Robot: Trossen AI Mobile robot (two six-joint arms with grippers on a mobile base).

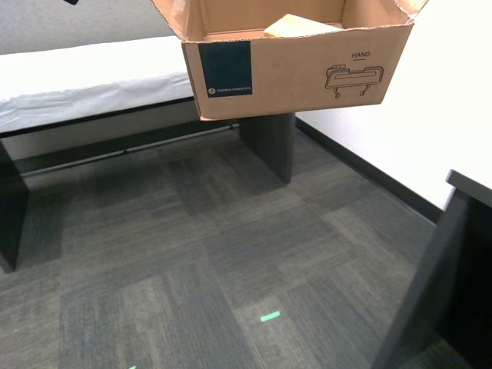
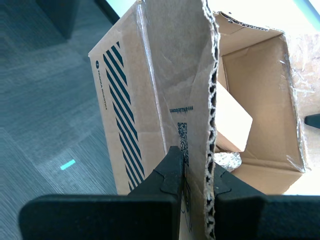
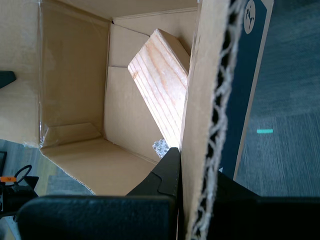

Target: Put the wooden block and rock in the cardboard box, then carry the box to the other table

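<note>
The cardboard box [image 1: 307, 73] hangs in the air at the top of the exterior view, navy label facing the camera. The wooden block [image 1: 296, 27] leans inside it and shows pale and grainy in the first wrist view [image 3: 162, 90]. The rock [image 3: 161, 148] lies on the box floor beside the block, also seen as a speckled lump [image 2: 227, 161]. My first gripper [image 3: 197, 175] is shut on one side wall of the box. My second gripper [image 2: 197, 172] is shut on the opposite wall. Neither gripper shows in the exterior view. The other table [image 1: 69, 81], under a white sheet, stands behind the box.
A dark table leg [image 1: 269, 142] stands right under the box. Dark furniture [image 1: 453, 292] fills the exterior view's lower right corner. A white wall with a black baseboard [image 1: 369, 173] runs along the exterior view's right. Grey carpet carries a green tape mark [image 1: 270, 315].
</note>
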